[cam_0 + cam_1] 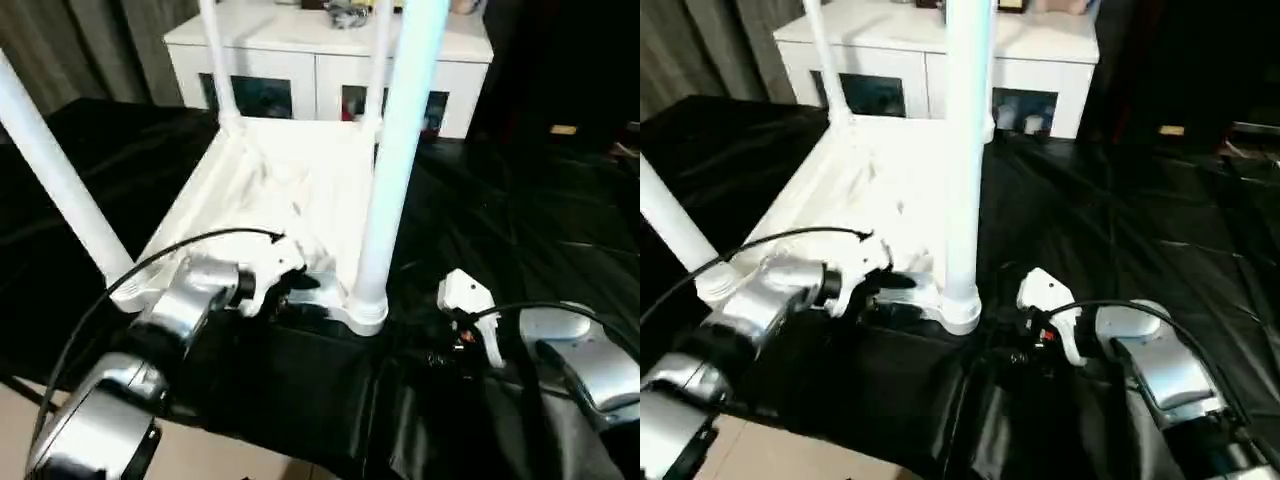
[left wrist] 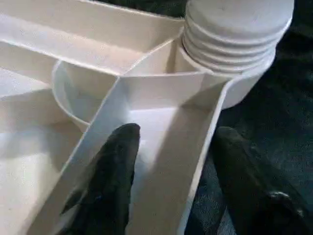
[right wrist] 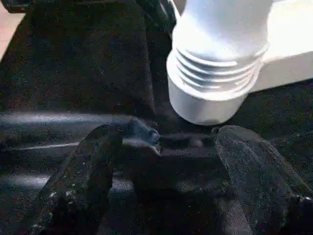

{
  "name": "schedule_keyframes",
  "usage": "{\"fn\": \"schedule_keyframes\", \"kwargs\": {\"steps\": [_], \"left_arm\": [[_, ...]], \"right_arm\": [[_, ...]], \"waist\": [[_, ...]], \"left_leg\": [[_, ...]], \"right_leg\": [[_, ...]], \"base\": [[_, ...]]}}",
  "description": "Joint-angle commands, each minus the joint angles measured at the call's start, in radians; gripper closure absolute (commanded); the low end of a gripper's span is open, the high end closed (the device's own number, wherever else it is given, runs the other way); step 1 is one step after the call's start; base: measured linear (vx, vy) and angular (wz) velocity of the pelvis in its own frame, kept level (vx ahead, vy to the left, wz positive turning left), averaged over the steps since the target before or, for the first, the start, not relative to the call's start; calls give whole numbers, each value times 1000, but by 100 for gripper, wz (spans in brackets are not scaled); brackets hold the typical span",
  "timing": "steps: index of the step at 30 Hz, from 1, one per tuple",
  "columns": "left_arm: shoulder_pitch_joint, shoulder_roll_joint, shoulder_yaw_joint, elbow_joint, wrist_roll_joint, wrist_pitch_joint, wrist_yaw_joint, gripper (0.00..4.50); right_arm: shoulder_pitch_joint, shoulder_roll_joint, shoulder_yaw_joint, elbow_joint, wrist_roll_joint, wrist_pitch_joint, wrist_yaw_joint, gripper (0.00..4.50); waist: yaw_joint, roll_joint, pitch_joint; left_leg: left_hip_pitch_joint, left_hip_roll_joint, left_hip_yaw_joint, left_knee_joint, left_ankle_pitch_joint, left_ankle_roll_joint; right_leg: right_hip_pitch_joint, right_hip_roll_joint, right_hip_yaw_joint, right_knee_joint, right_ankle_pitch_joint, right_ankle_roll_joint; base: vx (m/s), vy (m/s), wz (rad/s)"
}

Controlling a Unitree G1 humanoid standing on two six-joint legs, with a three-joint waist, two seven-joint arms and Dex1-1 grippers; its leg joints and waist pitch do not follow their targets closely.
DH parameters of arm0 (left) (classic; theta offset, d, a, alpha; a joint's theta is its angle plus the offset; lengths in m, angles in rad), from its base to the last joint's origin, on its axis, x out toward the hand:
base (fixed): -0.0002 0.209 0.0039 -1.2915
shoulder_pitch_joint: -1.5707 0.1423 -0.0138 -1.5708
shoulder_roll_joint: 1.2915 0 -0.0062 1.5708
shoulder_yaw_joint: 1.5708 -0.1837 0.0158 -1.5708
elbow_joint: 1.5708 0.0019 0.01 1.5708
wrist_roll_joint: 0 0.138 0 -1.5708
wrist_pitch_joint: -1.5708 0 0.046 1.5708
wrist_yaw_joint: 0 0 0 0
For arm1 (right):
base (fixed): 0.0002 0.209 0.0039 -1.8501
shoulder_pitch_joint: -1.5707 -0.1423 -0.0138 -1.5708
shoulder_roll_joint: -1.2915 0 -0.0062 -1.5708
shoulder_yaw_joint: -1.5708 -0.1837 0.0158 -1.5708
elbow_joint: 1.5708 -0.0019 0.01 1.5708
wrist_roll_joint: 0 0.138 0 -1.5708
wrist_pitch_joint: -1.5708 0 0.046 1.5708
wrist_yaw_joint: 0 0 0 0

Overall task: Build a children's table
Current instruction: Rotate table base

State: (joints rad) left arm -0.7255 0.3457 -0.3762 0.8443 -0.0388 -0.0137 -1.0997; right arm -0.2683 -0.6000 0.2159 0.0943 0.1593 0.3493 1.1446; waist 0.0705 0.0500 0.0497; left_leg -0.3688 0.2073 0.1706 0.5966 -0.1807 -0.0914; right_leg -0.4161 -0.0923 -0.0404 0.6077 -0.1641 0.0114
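The children's table (image 1: 290, 190) lies upside down on the black-draped bench, legs up. The left gripper (image 2: 171, 161) straddles its near rim, not yet clamped; a crooked pinch could tip it. The right gripper (image 3: 164, 171) gapes empty beside the near corner leg (image 1: 395, 160).

A crinkled, glossy black plastic sheet (image 1: 520, 220) covers the tabletop, falling over its near edge. Directly on the sheet lies the small white plastic children's table (image 1: 290, 190), upside down, ribbed underside upward, its round white legs standing up from the corners. Around the upturned table the sheet spreads on every side.
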Motion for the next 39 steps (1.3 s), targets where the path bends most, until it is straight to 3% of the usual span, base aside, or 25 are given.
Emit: {"fn": "schedule_keyframes", "kwargs": {"steps": [1,4,6,7,8,9,11,12,13,17,24,26,28,30,31,32,35,36,37,38,39], "left_arm": [[-32,2,-24,58,43,-26,-1,226],[-46,-2,-31,89,56,-37,-6,249],[-75,-15,-42,155,84,-59,-31,271],[-75,-15,-42,155,84,-59,-31,280],[-86,-22,-45,181,96,-69,-35,287],[-92,-26,-47,193,102,-71,-37,295],[-98,-31,-50,208,109,-75,-44,316],[-101,-34,-53,216,114,-79,-46,325],[-104,-37,-55,223,117,-82,-45,341],[-112,-42,-67,243,131,-82,-46,370],[-102,-65,1,260,86,-48,-70,407],[-35,-56,54,172,25,24,-66,420],[16,-46,71,103,-1,64,-58,426],[96,-27,84,-11,-23,115,-35,431],[96,-27,84,-11,-23,115,-35,436],[140,-14,85,-78,-25,135,-15,436],[178,-8,95,-135,-25,148,9,448],[241,0,109,-231,-22,170,50,448],[281,0,123,-294,-15,187,74,448],[323,3,129,-358,-12,209,84,448],[353,6,131,-407,-9,234,87,448]], "right_arm": [[8,-7,8,-29,2,15,8,99],[14,-9,8,-39,4,21,7,99],[23,-16,10,-58,12,36,3,99],[23,-16,10,-58,12,36,3,99],[27,-17,8,-67,16,42,0,99],[29,-18,7,-73,18,45,0,99],[34,-19,3,-81,24,50,0,99],[37,-20,1,-85,26,51,0,99],[39,-20,0,-88,27,51,0,99],[41,-15,-8,-86,24,44,-13,99],[25,17,-34,-68,18,12,-66,99],[-6,50,-59,-23,-1,-30,-137,99],[-16,61,-69,-10,-1,-33,-159,99],[-22,69,-74,-6,6,-29,-171,99],[-22,69,-74,-6,6,-29,-171,99],[-24,72,-75,-7,8,-28,-174,99],[-27,77,-76,-3,5,-30,-185,99],[-36,85,-77,8,3,-31,-198,99],[-41,91,-78,17,0,-33,-209,99],[-46,94,-77,23,2,-34,-210,99],[-48,97,-76,28,3,-37,-210,99]], "waist": [[7,2,-65],[9,-2,-64],[9,8,-60],[11,3,-61],[14,12,-61],[12,7,-59],[12,8,-59],[13,15,-60],[13,12,-61],[13,18,-61],[8,11,-64],[1,12,-66],[-8,2,-67],[-13,7,-69],[-17,4,-69],[-19,-1,-70],[-26,5,-70],[-26,-3,-75],[-30,-4,-67],[-32,-15,-69],[-34,-9,-68]], "left_leg": [[4,5,2,-74,-288,35],[5,5,3,-75,-299,33],[6,3,3,-76,-316,31],[9,2,4,-75,-326,29],[6,3,0,-77,-313,27],[3,1,1,-78,-317,30],[6,0,1,-77,-322,30],[7,1,0,-77,-323,28],[6,3,-1,-78,-319,29],[6,2,-1,-78,-330,30],[1,2,-1,-80,-304,33],[-4,1,-1,-79,-285,37],[-8,3,-3,-80,-262,42],[0,3,3,-76,-253,56],[-8,2,3,-76,-217,76],[-5,5,4,-76,-219,78],[-8,6,3,-78,-206,85],[-8,10,1,-77,-195,84],[-8,8,5,-79,-207,88],[-7,11,5,-79,-210,89],[-10,9,4,-80,-199,90]], "right_leg": [[61,-30,21,-78,-244,-230],[61,-30,21,-81,-259,-229],[59,-28,20,-86,-295,-222],[59,-29,21,-92,-331,-207],[63,-32,22,-88,-323,-206],[63,-29,20,-92,-345,-197],[60,-31,20,-96,-392,-186],[59,-32,20,-95,-397,-186],[59,-31,21,-95,-379,-191],[58,-31,20,-96,-386,-192],[62,-32,20,-94,-360,-196],[64,-35,18,-88,-322,-212],[68,-35,17,-81,-297,-223],[62,-33,18,-85,-292,-230],[66,-32,17,-83,-259,-232],[63,-32,18,-83,-257,-233],[65,-31,16,-80,-242,-229],[69,-35,17,-72,-228,-229],[63,-31,16,-81,-257,-220],[64,-34,17,-81,-264,-218],[64,-33,17,-81,-273,-212]], "base": [[0,0,0],[0,0,0],[0,0,0],[0,0,0],[0,0,0],[0,0,0],[0,0,0],[0,0,0],[0,0,0],[0,0,0],[0,0,0],[0,0,0],[0,0,0],[0,0,0],[0,0,0],[0,0,0],[0,0,0],[0,0,0],[0,0,0],[0,0,0],[0,0,0]]}}
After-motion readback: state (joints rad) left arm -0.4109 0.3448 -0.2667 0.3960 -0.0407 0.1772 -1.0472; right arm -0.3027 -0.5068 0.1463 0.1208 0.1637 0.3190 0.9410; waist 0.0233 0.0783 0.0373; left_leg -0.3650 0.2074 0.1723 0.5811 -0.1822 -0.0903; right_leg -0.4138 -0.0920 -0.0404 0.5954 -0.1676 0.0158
